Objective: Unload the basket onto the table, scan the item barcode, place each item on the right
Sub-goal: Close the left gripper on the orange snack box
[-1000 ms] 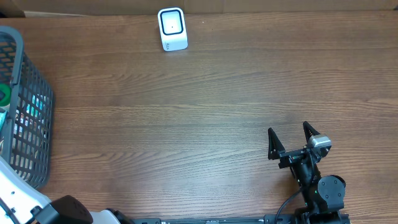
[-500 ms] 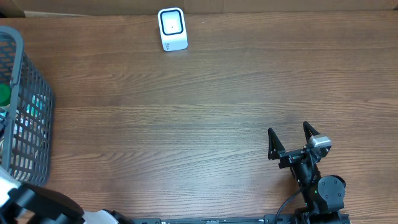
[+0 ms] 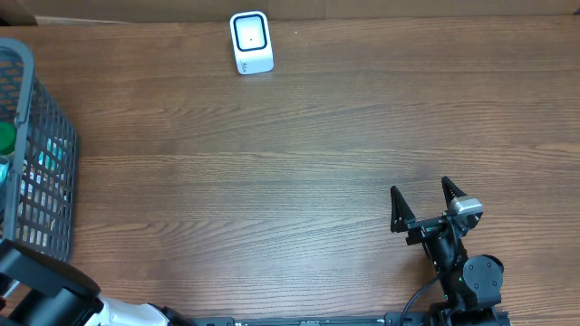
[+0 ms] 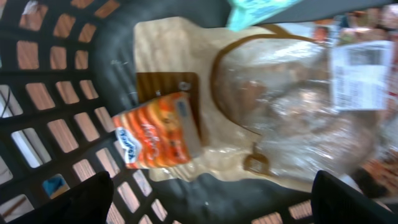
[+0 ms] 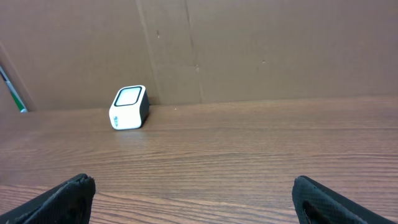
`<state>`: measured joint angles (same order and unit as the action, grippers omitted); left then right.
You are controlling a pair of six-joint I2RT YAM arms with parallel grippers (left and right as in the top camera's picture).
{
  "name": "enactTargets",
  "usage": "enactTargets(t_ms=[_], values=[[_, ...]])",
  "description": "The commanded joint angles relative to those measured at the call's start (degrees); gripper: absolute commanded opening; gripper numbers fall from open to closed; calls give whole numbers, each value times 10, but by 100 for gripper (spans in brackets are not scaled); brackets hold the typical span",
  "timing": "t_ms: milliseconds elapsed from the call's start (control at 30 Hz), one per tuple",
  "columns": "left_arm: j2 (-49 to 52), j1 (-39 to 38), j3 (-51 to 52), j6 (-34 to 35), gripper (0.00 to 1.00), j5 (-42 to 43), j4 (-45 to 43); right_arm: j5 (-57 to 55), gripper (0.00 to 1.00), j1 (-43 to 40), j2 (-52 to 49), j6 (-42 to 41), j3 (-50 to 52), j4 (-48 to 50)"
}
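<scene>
Hovering inside the dark grey plastic mesh basket (image 3: 54, 136), the left gripper (image 4: 217, 205) hangs empty, jaws apart, above an orange foil pouch (image 4: 158, 130). The right gripper (image 3: 421, 192) stands spread wide over the brown wooden worktop (image 3: 317, 136). Pickup and scanning at the small white scanner (image 3: 251, 42) are not yet done.

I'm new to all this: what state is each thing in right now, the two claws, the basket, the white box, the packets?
Basket: upright at the table's left edge, goods inside.
Left gripper: open, above the goods in the basket, holding nothing.
Right gripper: open, empty, at the table's near side.
Scanner: upright at the far edge, nothing before it.
Orange packet: lying in the basket, ungripped.
Clear-wrapped pack: lying in the basket, white label showing.
</scene>
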<state>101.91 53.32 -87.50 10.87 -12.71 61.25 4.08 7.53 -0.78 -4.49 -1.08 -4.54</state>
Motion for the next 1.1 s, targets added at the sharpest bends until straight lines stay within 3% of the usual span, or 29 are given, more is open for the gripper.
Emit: enactTargets(t_ms=[0, 733, 1067], values=[[15, 19, 8, 20, 85, -18, 0, -1, 100, -2, 6, -2, 7, 3], [19, 30, 17, 24, 86, -26, -27, -1, 100, -2, 6, -2, 7, 3], [19, 30, 117, 20, 89, -43, -117, -1, 100, -2, 6, -2, 7, 3]])
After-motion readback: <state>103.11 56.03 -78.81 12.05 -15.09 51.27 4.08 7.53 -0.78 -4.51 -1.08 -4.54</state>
